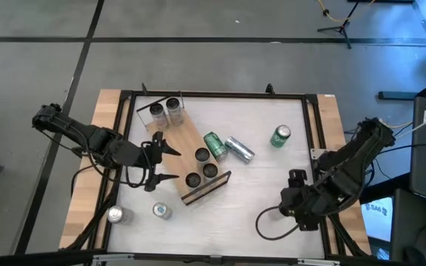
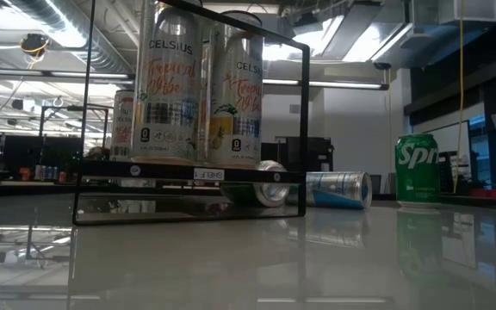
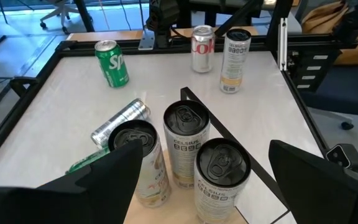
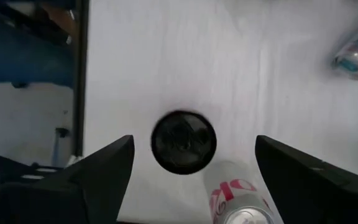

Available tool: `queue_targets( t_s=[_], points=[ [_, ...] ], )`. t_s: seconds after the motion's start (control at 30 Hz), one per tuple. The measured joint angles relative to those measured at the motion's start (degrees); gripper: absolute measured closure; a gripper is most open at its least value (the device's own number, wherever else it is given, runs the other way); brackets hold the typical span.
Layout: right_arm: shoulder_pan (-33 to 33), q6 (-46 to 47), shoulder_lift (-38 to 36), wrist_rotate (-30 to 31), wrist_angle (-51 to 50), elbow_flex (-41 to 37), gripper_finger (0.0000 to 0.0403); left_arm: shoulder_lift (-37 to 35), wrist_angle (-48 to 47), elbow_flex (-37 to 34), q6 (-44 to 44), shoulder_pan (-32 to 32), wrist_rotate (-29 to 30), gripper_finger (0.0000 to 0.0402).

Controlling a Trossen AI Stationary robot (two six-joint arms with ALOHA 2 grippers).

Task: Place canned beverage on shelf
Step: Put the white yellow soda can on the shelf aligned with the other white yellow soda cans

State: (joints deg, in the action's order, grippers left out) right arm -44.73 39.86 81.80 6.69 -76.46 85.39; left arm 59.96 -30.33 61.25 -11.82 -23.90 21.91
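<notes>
Upright black-topped cans on the shelf stand just ahead of the left gripper, whose jaws gape wide and empty; it is the nearer arm.

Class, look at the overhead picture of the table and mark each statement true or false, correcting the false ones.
1. A green can stands upright on the table, away from the shelf. True.
2. The shelf is empty. False: several cans stand on it, including a group of three at one end.
3. Two cans lie on their sides beside the shelf. True: a green one and a silver one.
4. Each pincer grips a can. False: the left pincer is open beside the shelf, and the right pincer is open too, holding nothing.
</notes>
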Motion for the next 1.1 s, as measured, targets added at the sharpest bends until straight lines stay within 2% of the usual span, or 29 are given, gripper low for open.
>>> queue_targets(
  t_s=[0.2, 0.4, 0.8, 1.1],
  points=[
    [0.12, -1.60, 0.00, -4.47, 5.36, -6.67, 0.0072, 0.00, -0.02, 0.00, -0.02, 0.00, 0.02, 0.0064],
    [0.07, -2.63, 0.00, -4.88, 8.10, -10.58, 0.0072, 0.00, 0.00, 0.00, -0.02, 0.00, 0.07, 0.0064],
    [0.13, -2.76, 0.00, -6.32, 14.15, -16.08, 0.0072, 0.00, 0.00, 0.00, -0.02, 0.00, 0.17, 0.0064],
    [0.13, -2.74, 0.02, -6.30, 13.88, -16.29, 0.0072, 0.00, -0.02, 0.00, 0.20, 0.00, 0.15, 0.0064]
  ],
)
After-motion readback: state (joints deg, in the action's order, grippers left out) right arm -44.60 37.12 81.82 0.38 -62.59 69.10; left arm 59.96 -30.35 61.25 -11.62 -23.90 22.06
